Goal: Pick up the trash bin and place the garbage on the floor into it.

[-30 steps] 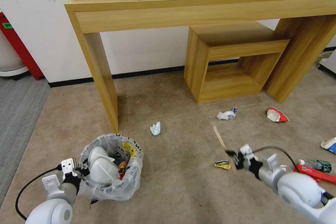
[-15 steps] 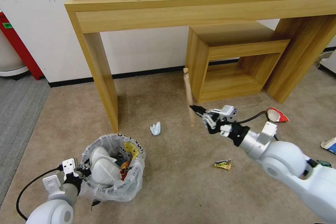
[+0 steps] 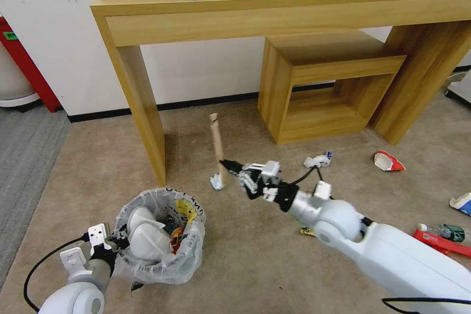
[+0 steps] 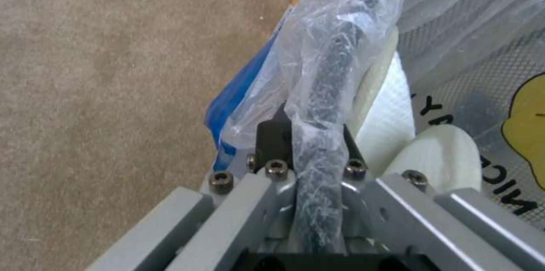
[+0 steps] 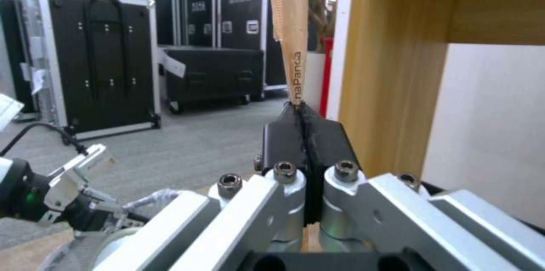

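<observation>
Swinging leftward since a second ago, the right claw is carrying the wooden stick, clamped, toward the trash bin, whose rim the left claw is gripping; slippers probably already inside, cups and wrappers still littering the floor.

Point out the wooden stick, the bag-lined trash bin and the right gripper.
Flat wooden stick (image 3: 215,136), head view: mid-shaft.
Round trash bin with crinkly whitish plastic bag (image 3: 189,255), head view: outer wall.
Right gripper (image 3: 226,162), head view: fingertips, shut on stick.

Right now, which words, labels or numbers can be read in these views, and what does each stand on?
"naPanda", start cut off: on the wooden stick pinched in the right gripper.
"NIC", partial: black lettering on the trash bin liner, whose rim the left gripper clamps.
Lettering on the bin rim, head view: too small to read.
</observation>
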`<state>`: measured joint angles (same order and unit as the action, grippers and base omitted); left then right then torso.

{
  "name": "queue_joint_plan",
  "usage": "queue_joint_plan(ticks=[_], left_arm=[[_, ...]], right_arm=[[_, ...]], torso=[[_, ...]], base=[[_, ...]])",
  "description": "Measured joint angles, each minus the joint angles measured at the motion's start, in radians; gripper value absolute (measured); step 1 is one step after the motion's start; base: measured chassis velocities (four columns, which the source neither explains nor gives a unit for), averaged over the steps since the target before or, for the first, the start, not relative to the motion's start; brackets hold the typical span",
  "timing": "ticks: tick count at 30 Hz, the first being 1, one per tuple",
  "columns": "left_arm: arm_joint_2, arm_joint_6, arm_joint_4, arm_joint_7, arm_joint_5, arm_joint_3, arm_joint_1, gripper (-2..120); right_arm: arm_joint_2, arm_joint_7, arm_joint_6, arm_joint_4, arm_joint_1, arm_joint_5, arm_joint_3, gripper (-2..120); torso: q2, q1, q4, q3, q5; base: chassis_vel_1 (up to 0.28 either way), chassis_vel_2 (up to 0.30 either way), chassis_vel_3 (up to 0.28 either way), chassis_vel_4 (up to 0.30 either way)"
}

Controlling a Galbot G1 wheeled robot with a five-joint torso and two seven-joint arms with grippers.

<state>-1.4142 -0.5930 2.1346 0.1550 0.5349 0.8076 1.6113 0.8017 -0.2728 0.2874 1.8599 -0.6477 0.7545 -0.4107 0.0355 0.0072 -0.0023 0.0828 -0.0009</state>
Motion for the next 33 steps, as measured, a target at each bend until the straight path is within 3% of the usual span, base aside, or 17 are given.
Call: queue_joint_plan(ticks=[15,33], left_arm=[[0.001,-0.044,0.08,0.036,0.064,-0.01,0.011,1],[-0.002,-0.042,0.083,0.031,0.064,-0.008,0.01,1]], right_arm=[[0.073,0.004,0.023,-0.059,0.06,0.003,-0.158,0],[0.171,0.01,0.065,-0.224,0.091,-0.076,-0.291,0]], torso=[[0.0,0.0,-0.0002,0.0,0.0002],[0.0,0.0,-0.0002,0.0,0.0002]], base=[[0.0,0.0,0.0,0.0],[0.0,0.0,0.0,0.0]])
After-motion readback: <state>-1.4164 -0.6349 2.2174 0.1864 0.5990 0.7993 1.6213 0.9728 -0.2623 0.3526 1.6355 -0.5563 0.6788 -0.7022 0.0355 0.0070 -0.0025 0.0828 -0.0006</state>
